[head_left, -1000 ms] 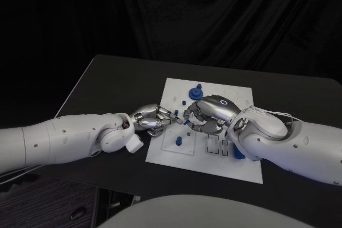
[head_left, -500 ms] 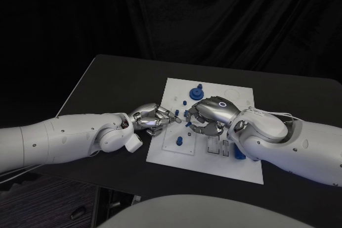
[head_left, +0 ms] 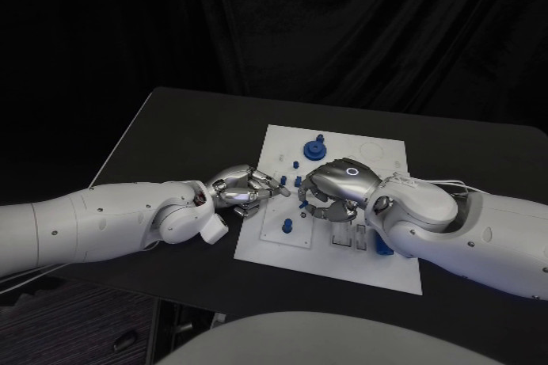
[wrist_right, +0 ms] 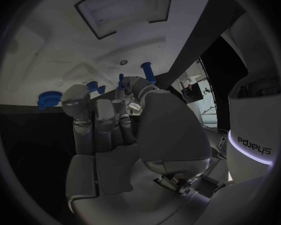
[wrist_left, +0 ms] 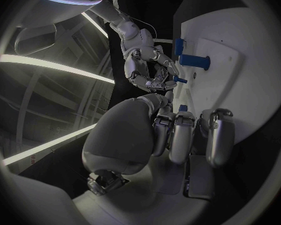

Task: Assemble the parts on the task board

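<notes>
The white task board (head_left: 377, 258) lies mid-table. My left hand (head_left: 243, 188) sits at the board's left edge with its fingers (wrist_left: 181, 135) curled. A small blue bit (wrist_left: 182, 107) shows just past those fingertips; I cannot tell whether it is held. My right hand (head_left: 330, 188) hovers over the board's middle, facing the left hand, and pinches a small blue part (wrist_left: 180, 80) at its fingertips; this small blue part (wrist_right: 121, 80) also shows between the right fingers. A blue gear (head_left: 312, 149) and a blue peg (head_left: 321, 138) stand at the board's far side.
Another blue piece (head_left: 287, 224) sits on the board's raised square plate near the front left. Two slotted blocks (head_left: 348, 237) stand under my right forearm. The black table (head_left: 183, 135) spreads out around the board.
My right hand has shifted a little toward the board's front and turned, its fingertips moving away from the left hand's. The left hand has stayed where it was.
</notes>
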Tool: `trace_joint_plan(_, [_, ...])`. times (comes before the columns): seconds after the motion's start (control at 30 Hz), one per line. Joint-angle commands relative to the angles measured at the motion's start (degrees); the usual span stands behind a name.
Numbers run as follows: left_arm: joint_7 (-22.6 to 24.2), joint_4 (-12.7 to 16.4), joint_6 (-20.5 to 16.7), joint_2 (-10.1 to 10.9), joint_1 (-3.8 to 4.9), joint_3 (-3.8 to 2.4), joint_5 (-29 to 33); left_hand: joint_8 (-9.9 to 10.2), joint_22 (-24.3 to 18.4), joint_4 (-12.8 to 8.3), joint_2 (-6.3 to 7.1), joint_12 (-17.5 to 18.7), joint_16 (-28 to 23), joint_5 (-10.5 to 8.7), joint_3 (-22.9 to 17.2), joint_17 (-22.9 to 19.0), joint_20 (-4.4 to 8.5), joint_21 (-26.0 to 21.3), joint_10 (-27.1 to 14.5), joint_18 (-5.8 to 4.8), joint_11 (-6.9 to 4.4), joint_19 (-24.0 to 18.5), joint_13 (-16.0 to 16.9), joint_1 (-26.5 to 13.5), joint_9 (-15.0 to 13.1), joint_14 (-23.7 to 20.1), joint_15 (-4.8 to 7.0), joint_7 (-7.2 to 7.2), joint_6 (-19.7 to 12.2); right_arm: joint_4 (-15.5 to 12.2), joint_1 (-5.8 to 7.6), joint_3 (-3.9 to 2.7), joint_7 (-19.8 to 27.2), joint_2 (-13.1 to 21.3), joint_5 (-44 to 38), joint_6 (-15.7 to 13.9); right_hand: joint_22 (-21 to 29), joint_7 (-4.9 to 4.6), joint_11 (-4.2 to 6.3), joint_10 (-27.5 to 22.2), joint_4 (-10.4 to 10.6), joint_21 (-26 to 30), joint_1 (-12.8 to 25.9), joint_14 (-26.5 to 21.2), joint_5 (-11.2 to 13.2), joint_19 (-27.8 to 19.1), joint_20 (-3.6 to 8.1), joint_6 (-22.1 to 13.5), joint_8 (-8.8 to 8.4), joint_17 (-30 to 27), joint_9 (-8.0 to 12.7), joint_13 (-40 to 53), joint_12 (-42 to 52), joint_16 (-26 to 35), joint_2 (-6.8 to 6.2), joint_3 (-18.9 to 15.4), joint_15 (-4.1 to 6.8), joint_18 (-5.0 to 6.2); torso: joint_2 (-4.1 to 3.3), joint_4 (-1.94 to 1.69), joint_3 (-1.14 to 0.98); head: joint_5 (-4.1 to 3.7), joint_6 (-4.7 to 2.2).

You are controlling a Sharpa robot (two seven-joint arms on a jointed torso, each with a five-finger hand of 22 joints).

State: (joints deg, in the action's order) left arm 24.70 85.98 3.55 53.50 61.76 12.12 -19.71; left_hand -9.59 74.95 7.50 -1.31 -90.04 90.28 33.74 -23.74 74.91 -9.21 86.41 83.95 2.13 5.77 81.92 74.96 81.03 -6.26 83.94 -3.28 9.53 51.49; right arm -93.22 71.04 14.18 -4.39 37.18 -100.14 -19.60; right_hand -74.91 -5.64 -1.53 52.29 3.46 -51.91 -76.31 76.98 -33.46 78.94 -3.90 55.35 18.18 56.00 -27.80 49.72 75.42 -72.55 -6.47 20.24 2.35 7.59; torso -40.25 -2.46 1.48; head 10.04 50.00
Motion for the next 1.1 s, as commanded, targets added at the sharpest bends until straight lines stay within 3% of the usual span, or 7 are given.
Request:
trace_joint_plan(0.03, [1.06,0.1,-0.11,-0.12,-0.11,-0.04,0.08,0.31,11.32,-0.07,0.18,0.04,-0.28,0.36,-0.4,15.09,-0.12,-0.36,6.05,0.0,-0.18,-0.45,15.04,-0.57,-0.04,6.06,0.4,0.19,-0.07,-0.27,-0.21,-0.02,-1.43,-0.03,-1.34,2.57,-5.88,0.1,-0.06,-0.26,-0.38,0.28,0.24,-0.11,0.24,-0.09,0.07,-0.1,0.4,-0.08,-0.14,0.06,-0.33,0.32,0.56,0.11,-0.17,-0.62,0.01,0.03,-0.01,0.12,0.0])
trace_joint_plan(1.1, [0.53,-0.02,0.26,-0.28,-0.11,-0.04,0.08,0.3,11.25,-0.11,0.14,0.04,-0.28,0.38,-0.48,15.09,-0.12,-0.43,6.05,0.03,-0.18,-0.59,15.04,-0.61,-0.06,6.06,0.4,0.19,-0.02,-0.43,-0.31,-0.01,-1.74,-0.02,-1.36,4.52,-5.81,0.09,-0.07,-0.4,-0.67,0.54,0.05,-0.26,0.93,-0.24,0.05,-0.18,0.47,-0.33,-0.48,-0.03,-0.44,0.49,0.61,0.19,-0.18,-0.56,0.01,0.02,0.01,0.14,0.0])
